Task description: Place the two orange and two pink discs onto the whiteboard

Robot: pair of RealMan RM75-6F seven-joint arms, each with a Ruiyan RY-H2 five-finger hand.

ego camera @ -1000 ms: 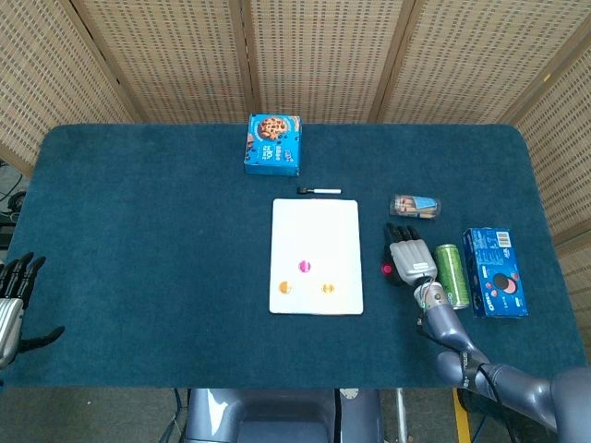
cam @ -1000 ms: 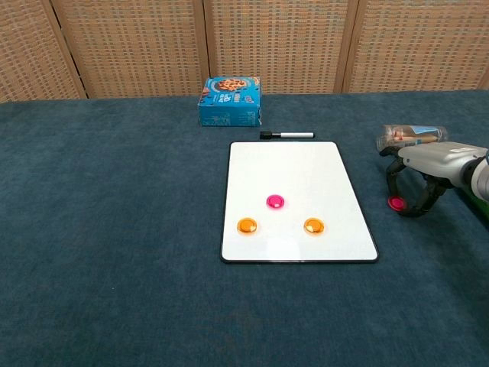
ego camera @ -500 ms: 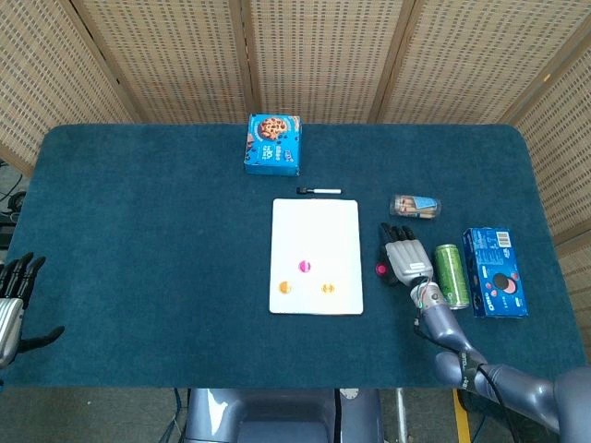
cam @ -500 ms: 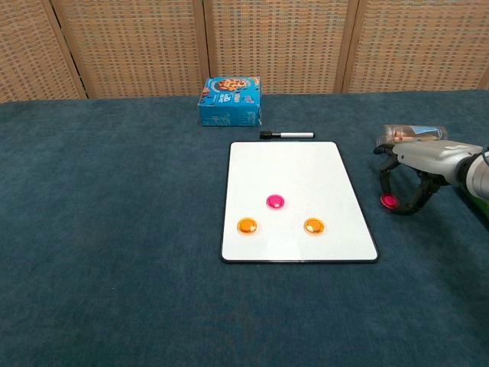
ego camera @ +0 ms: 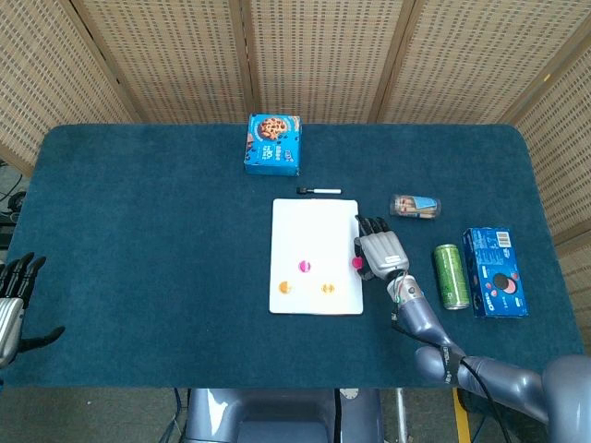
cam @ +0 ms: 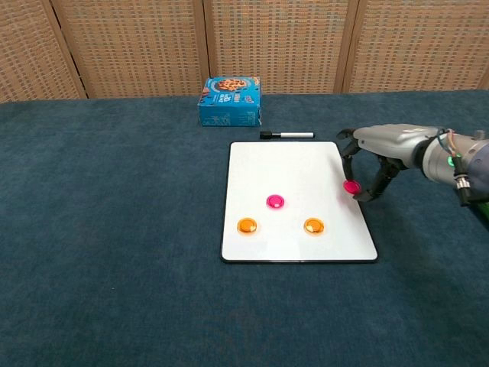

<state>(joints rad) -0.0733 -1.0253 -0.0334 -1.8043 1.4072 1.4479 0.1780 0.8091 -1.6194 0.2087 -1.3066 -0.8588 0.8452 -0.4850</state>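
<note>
- Three discs are lying on the whiteboard (cam: 290, 172): two orange ones, the left orange disc (cam: 246, 225) and the right orange disc (cam: 313, 225), side by side near its front edge, and one pink disc (cam: 275, 201) just behind and between them.
- One more, the held pink disc (cam: 351, 186), is sitting pinched in your right hand (cam: 374, 153), whose fingers are clamping on it right at the board's right edge; you cannot tell whether it is touching the board.
- One marker (cam: 286, 134) is lying just behind the board's far edge, parallel to it.
- Two blue boxes are showing: the cookie box (cam: 231, 100) well behind the board, and the right box (ego camera: 495, 271) near the table's right side.
- One green can (ego camera: 450, 275) is lying just left of the right box.
- One clear tube (ego camera: 415, 205) is lying on its side behind your right hand.
- Your left hand (ego camera: 13, 300) is hanging off the table's left edge, fingers apart, holding nothing.
- One dark blue table (cam: 114, 229) is carrying everything.
</note>
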